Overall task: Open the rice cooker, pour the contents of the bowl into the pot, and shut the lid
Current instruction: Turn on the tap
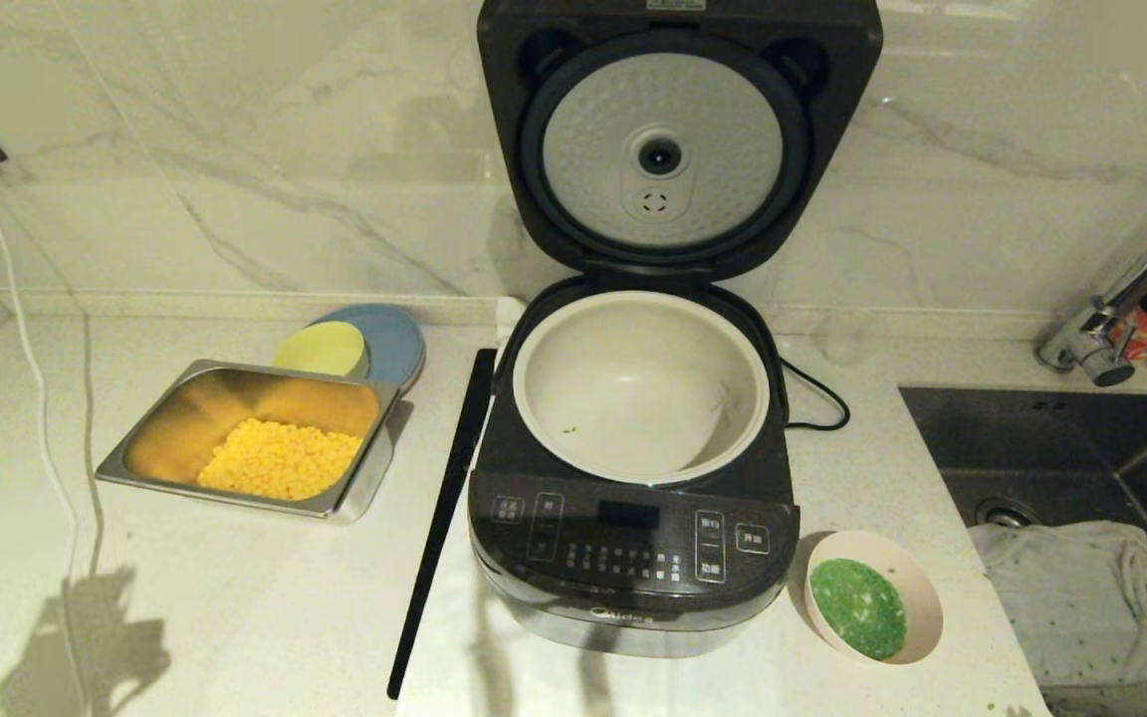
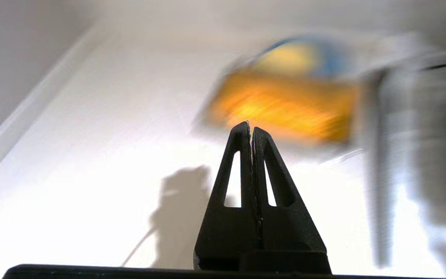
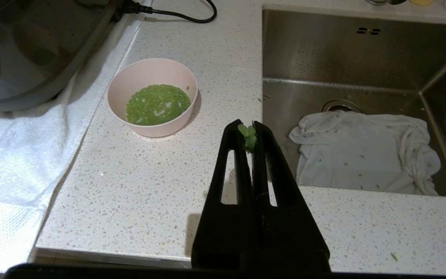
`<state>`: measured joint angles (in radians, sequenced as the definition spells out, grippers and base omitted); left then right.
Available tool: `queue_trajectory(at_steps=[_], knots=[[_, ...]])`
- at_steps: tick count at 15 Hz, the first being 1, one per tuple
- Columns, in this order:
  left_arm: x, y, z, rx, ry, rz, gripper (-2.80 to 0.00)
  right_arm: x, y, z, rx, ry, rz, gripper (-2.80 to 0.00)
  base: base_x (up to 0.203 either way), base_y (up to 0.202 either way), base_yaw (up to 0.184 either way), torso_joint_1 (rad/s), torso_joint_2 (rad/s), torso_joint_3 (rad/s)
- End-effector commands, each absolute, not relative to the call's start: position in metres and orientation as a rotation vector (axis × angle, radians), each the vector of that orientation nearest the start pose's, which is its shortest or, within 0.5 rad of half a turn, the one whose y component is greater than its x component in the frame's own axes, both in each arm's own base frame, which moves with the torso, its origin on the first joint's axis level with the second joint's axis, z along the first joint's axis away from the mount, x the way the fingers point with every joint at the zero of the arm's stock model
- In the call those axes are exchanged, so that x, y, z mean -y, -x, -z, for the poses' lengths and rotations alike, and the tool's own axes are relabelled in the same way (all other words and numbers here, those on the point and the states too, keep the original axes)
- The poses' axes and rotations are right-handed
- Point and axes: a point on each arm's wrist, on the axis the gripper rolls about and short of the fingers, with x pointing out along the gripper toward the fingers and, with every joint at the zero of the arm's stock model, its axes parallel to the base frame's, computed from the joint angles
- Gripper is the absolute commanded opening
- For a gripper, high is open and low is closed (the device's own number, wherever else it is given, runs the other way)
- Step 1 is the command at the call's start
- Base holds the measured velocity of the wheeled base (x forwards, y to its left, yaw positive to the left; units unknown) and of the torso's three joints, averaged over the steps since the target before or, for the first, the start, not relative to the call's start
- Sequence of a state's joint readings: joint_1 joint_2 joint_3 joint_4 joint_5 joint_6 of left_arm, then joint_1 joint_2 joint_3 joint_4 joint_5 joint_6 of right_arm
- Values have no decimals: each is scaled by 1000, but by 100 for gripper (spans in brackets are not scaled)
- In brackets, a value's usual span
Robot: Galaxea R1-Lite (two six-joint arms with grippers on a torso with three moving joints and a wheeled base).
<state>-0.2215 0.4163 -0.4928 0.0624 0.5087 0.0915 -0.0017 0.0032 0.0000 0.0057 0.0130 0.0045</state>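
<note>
The rice cooker (image 1: 633, 498) sits on the counter (image 1: 235, 617) with its lid (image 1: 678, 139) swung up against the marble wall, the dimpled silver disc facing forward. Inside it the cream pot (image 1: 641, 383) is almost bare, with only a few green bits low on its left wall. The pink bowl (image 1: 872, 596) stands on the counter just beside the cooker's front right corner, and the chopped green contents (image 1: 860, 605) lie in its bottom.

Neither arm shows in the head view. The left gripper (image 2: 250, 126) hangs above the counter with its fingers pressed together and nothing between them; a blurred steel tray (image 2: 285, 104) of yellow corn lies beyond its tips. The right gripper (image 3: 249, 128) is over the counter edge between the bowl (image 3: 152, 97) and the sink (image 3: 362, 58), its fingers together, with a few green bits stuck between the tips.

To the cooker's left are the steel tray (image 1: 135, 468) with corn (image 1: 280, 458), a yellow bowl (image 1: 320, 349) on a blue plate (image 1: 394, 339), and a long black strip (image 1: 439, 518) lying alongside the cooker. A white cloth (image 3: 362, 151) lies in the sink
</note>
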Motion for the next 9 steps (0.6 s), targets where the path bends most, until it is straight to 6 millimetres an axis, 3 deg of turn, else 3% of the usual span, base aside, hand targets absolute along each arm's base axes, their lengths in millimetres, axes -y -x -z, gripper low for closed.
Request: queue_trajectory(at_steps=[1, 5, 9], knots=[[-16, 25, -183, 29, -5, -492, -280, 0, 23, -75, -9, -5, -12, -280, 0, 0, 0, 0, 0, 0], [-13, 25, -162, -57, -53, -516, -280, 0, 23, -75, -9, -5, -12, -280, 0, 0, 0, 0, 0, 0], [-8, 41, -116, 77, -39, -286, -280, 0, 23, -75, -9, -5, -12, -280, 0, 0, 0, 0, 0, 0]])
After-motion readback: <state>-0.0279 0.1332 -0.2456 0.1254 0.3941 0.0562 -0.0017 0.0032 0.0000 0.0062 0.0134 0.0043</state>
